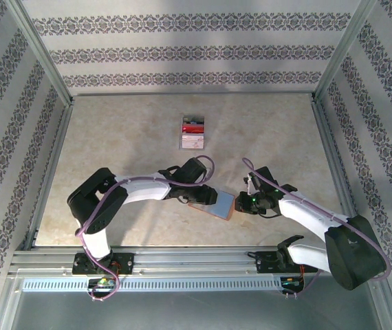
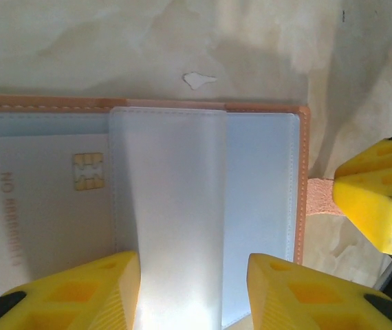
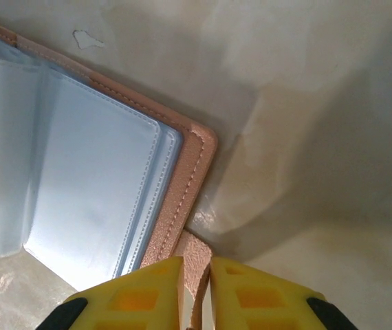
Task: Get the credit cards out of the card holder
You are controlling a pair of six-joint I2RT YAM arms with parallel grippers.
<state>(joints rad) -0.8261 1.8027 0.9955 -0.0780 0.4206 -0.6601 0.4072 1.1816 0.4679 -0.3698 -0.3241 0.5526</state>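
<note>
While the right jaws are pinched narrow on the holder's [image 3: 100, 185] pink strap, the left jaws stand wide, straddling a clear sleeve [image 2: 175, 206] of its open interior. A chip card [image 2: 45, 199] sits in the left pocket. Holder lies on the bench [image 1: 113, 137] between the arms; card stack [image 1: 193, 133] well beyond.

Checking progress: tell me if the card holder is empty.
No, a chip card sits in a pocket of the open card holder.
</note>
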